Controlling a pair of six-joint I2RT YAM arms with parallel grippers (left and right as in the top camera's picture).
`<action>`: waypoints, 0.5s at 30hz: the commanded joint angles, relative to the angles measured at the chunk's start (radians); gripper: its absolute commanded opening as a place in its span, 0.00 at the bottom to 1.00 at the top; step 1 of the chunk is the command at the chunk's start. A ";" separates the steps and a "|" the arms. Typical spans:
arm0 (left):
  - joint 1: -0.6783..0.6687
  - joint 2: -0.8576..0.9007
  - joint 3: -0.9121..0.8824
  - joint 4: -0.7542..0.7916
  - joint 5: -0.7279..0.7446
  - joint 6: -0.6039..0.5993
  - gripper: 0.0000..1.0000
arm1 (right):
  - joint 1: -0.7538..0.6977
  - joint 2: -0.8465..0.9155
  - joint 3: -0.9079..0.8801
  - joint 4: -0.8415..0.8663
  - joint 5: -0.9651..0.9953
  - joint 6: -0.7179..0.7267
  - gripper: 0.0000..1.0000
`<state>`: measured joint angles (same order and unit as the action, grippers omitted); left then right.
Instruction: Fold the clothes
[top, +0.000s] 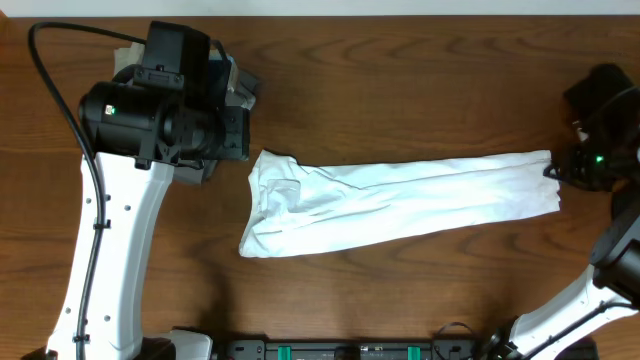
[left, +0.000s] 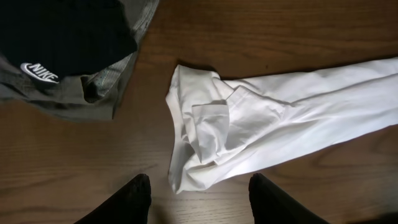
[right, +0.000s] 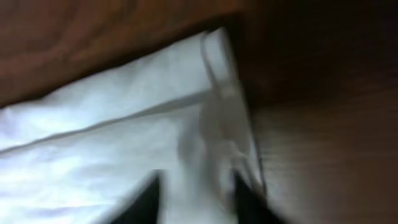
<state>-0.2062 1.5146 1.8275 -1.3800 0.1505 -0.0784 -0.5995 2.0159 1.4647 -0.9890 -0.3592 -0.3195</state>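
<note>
The white T-shirt (top: 400, 205) of the clothes lies folded into a long strip across the table, its bunched end (left: 199, 130) at the left. My left gripper (left: 199, 182) hovers open just short of that end, with nothing between its fingers. A black garment with a white logo (left: 62, 31) rests on a grey one (left: 68, 102) to the left of it. At the strip's right end, my right gripper (right: 196, 190) sits low over the hem corner (right: 217, 74). Its jaws are apart with white cloth showing between them, and the view is blurred.
The left arm (top: 150, 120) covers most of the dark clothes pile at the back left. The right arm (top: 610, 100) reaches in from the right edge. Bare wooden table (top: 400, 90) surrounds the strip.
</note>
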 joint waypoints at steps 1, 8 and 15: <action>0.005 -0.006 0.003 -0.001 -0.006 0.006 0.53 | -0.008 -0.032 0.015 0.014 0.035 0.015 0.62; 0.005 -0.006 0.003 -0.001 -0.006 0.006 0.54 | -0.010 -0.003 0.006 0.083 0.028 -0.153 0.59; 0.005 -0.006 0.003 -0.001 -0.006 0.006 0.54 | -0.010 0.077 0.006 0.077 0.002 -0.214 0.60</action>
<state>-0.2062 1.5146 1.8275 -1.3800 0.1505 -0.0784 -0.6041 2.0380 1.4662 -0.9073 -0.3340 -0.4740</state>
